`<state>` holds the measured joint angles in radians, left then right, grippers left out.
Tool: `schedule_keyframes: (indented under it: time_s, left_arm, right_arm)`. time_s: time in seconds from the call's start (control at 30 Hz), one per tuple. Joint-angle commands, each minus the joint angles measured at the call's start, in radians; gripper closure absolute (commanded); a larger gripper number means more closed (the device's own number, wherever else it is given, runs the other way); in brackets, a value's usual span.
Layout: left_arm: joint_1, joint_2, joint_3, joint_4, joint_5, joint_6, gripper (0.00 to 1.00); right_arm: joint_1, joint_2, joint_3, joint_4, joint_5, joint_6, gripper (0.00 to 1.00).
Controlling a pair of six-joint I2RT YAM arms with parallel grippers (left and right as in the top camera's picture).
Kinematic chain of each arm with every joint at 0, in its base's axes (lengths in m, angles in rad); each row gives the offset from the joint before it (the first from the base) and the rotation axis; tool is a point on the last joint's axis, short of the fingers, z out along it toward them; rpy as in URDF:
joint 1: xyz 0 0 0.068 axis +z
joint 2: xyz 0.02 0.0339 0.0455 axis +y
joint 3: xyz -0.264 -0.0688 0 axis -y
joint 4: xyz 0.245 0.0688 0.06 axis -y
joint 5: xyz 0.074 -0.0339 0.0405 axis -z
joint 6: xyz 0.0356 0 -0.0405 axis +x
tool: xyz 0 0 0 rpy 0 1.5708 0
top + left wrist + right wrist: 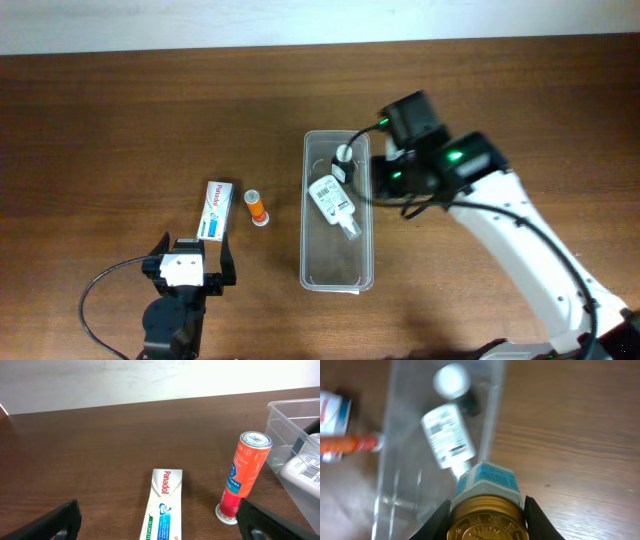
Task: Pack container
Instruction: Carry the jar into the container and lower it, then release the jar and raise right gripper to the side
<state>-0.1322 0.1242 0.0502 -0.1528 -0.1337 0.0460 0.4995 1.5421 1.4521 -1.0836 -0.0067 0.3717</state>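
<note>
1. Jar (487, 482) with gold lid and blue-and-white label at the bottom of the right wrist view, clamped by the right gripper (488, 517): one black finger pressed against each side of the lid, nothing else in the grasp.
2. Same view: overlaps the right wall of the container (410, 492), a clear tub on the brown table (580, 435); impossible to tell whether over the inside or over the wood. In the tub, a white bottle (447, 435) lying flat, neck toward the jar, and past it a blurred white-capped dark thing (452, 382), too soft to name. Left of the tub, an orange tube (347, 442).
3. Left wrist view: left gripper (158, 506) spread wide, black fingers at the two lower corners, gripping nothing. Ahead and between them, a white Panadol box (166, 485) flat on the wood. To its right, apart from it, the orange tube standing on its white cap. At the right edge, a rounded corner of the container with the white bottle inside.
4. Overhead view: container in mid-table, long sides running top to bottom of the frame; white bottle slanted in its upper half, white-capped dark thing at the top end. Right arm (520, 245) in from the lower right, wrist just beside the tub's right wall. Panadol box and orange tube side by side left of the tub, clear of it; left gripper just below the box, fingers apart.
</note>
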Motion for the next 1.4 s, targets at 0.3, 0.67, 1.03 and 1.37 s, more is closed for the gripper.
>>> schedule_keyframes:
  time_s: [0.3,0.67,1.03,1.37]
  left_arm:
    - [0.004,-0.008,-0.006,0.003,0.007,0.016,0.01]
    - [0.004,-0.008,-0.006,0.003,0.007,0.016,0.01]
    - [0.004,-0.008,-0.006,0.003,0.007,0.016,0.00]
    - [0.004,-0.008,-0.006,0.003,0.007,0.016,0.01]
  right_arm:
    - [0.210,0.252,0.004,0.096,-0.007,0.076,0.72]
    - [0.220,0.373,0.004,0.170,-0.080,0.082,0.59]
    - [0.195,0.242,0.006,0.133,-0.024,0.100,0.37]
    - [-0.138,-0.119,0.006,0.056,0.094,0.116,0.12]
